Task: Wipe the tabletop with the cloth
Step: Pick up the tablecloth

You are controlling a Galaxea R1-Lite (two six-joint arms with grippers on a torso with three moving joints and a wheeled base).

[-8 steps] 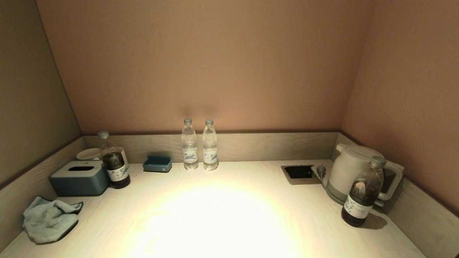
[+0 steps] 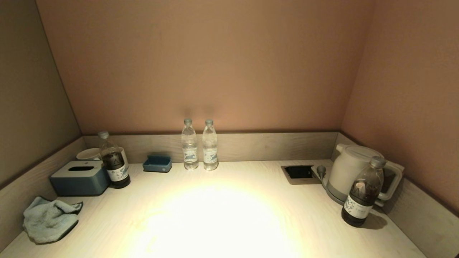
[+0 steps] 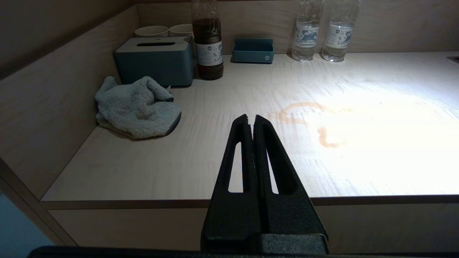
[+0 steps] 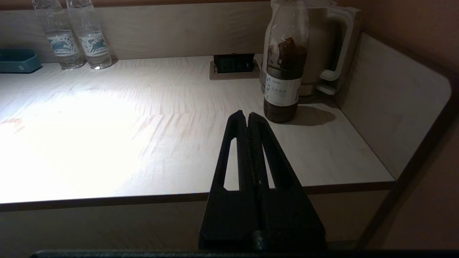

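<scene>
A crumpled light blue cloth (image 2: 48, 219) lies at the near left corner of the pale wooden tabletop (image 2: 222, 215); it also shows in the left wrist view (image 3: 138, 107). An orange-brown stain (image 3: 312, 120) marks the tabletop near the middle. My left gripper (image 3: 252, 117) is shut and empty, held off the table's front edge, apart from the cloth. My right gripper (image 4: 247, 114) is shut and empty, off the front edge on the right side. Neither gripper shows in the head view.
A blue tissue box (image 2: 79, 177), cups (image 2: 89, 154) and a dark bottle (image 2: 114, 161) stand at the back left. A small blue tray (image 2: 157, 163) and two water bottles (image 2: 199, 145) line the back wall. A socket recess (image 2: 298, 172), white kettle (image 2: 353, 172) and dark bottle (image 2: 363, 193) stand right.
</scene>
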